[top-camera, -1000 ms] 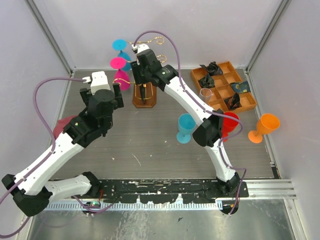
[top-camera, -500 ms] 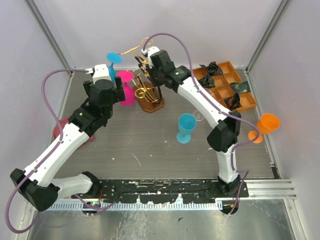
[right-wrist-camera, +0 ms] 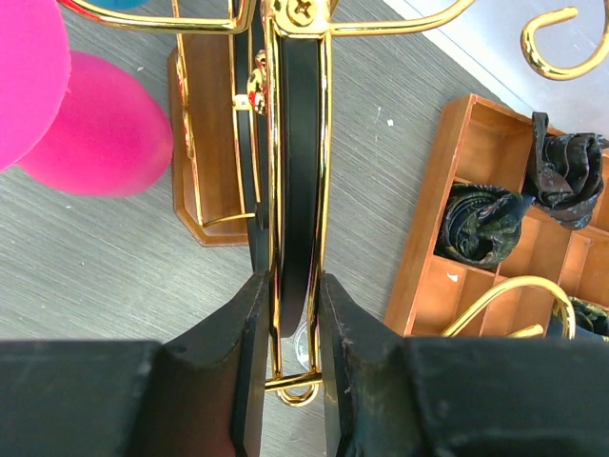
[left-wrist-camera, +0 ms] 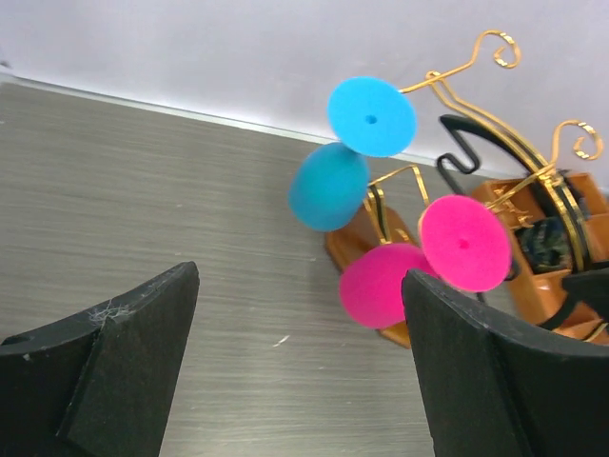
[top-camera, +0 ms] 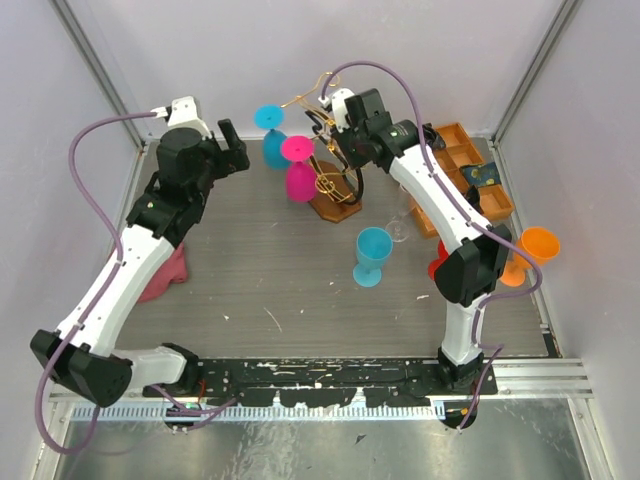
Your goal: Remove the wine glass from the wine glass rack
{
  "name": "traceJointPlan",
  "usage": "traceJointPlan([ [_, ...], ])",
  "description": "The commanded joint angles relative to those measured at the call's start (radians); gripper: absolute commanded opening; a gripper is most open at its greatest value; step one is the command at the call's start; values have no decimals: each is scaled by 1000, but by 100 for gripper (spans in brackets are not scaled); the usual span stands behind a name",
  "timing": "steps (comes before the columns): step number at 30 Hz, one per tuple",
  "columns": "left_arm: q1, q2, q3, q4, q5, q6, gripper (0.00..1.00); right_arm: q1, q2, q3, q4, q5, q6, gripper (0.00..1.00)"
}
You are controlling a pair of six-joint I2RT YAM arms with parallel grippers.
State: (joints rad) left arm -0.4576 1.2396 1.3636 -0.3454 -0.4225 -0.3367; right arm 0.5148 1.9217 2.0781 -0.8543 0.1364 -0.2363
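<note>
Not off yet: a pink wine glass point(top-camera: 298, 180) and a blue wine glass point(top-camera: 274, 146), both hung upside down by the foot on the curly gold arms of the wine glass rack point(top-camera: 335, 207). Round feet up top, bowls down. In the left wrist view, blue wine glass point(left-wrist-camera: 328, 186) higher and more to the left, pink wine glass point(left-wrist-camera: 381, 284) lower and more to the right, close together, cannot tell if touching. Brown wooden base of the wine glass rack point(left-wrist-camera: 344, 252) just behind both bowls there. Rack far back on the desk point(top-camera: 270, 290), just left of the tray point(top-camera: 470, 165).

Right claw point(top-camera: 338, 150) up at the rack from the right side. Seen up close, right claw point(right-wrist-camera: 293, 295) pinching the black and gold middle post, one finger pressed on each side, with the pink wine glass point(right-wrist-camera: 105, 138) off to the left.

Left claw point(top-camera: 235, 150) in the air, left of the two hanging glasses and apart from them. Left claw point(left-wrist-camera: 300, 324) spread wide, holding nothing, pointed at the glasses.

Farther out: dark crumpled bundles point(right-wrist-camera: 485, 228) in some boxes of the tray point(right-wrist-camera: 447, 286). A standing blue glass point(top-camera: 372, 255) on the desk in front of the rack. An orange glass point(top-camera: 530, 255) far to the right. A red glass point(top-camera: 440, 262), mostly hidden behind the right arm
</note>
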Motion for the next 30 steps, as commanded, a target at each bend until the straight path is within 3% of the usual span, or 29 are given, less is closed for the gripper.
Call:
traceJointPlan([
  [1, 72, 75, 42, 77, 257, -131, 95, 7, -102, 40, 43, -117, -82, 12],
  [3, 100, 121, 64, 90, 358, -200, 94, 7, -102, 44, 32, -156, -88, 10],
  [11, 182, 264, 164, 89, 547, -378, 91, 7, -114, 54, 7, -236, -122, 4],
  [18, 244, 302, 172, 86, 565, -472, 88, 7, -124, 48, 1, -253, -123, 4],
  [26, 263, 362, 187, 70, 605, -502, 75, 7, -138, 43, 1, -253, -126, 5],
  [30, 263, 393, 198, 67, 628, -515, 57, 7, -146, 42, 1, -250, -127, 6],
])
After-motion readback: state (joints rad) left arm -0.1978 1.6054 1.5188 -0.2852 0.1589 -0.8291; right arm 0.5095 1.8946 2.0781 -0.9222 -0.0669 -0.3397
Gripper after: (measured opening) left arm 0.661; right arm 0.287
